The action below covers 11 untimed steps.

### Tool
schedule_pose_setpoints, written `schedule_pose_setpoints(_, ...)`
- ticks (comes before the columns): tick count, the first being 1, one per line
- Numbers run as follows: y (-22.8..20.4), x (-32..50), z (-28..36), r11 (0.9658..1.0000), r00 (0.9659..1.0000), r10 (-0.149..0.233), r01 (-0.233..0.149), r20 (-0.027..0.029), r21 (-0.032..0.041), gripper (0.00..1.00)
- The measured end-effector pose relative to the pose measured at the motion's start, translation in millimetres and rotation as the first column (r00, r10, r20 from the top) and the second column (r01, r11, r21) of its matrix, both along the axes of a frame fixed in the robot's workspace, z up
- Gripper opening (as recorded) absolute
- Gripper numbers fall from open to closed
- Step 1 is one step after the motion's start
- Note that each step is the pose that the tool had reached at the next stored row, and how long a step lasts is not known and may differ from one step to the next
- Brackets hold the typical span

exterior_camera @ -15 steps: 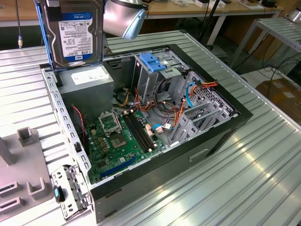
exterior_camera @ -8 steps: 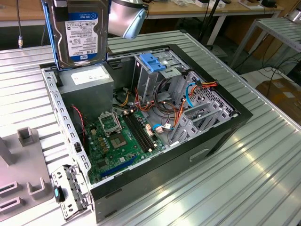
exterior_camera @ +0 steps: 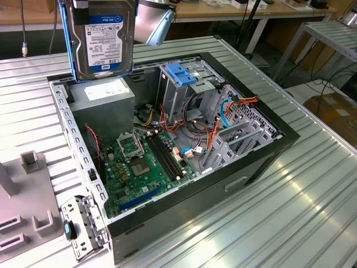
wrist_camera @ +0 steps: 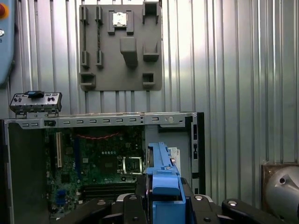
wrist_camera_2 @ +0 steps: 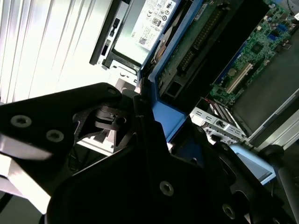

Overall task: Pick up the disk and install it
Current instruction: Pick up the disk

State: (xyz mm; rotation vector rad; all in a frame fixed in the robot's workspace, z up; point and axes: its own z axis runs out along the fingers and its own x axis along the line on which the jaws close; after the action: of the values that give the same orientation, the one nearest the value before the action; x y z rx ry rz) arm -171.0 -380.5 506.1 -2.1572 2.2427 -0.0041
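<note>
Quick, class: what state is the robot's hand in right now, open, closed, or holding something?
The hand is closed on the disk, holding it above the open computer case.

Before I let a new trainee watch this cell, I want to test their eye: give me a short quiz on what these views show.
1. True or false: the disk sits inside the computer case.
2. In the first wrist view, what is the hand closed on? A) the disk's blue side rail B) a red cable C) the grey fixture plate
3. Fill in: in the exterior view, the blue latch piece tops a grey ____.

Key
1. False: it hangs in the air above the case's rear corner.
2. A
3. cage
</note>
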Motion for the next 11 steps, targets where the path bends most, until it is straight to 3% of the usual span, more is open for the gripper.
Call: schedule_pose_setpoints(11, -1.2, 13.2, 0.0, 1.0, 1.0, 0.0, 0.0, -0.0002, 0.0, 0.37)
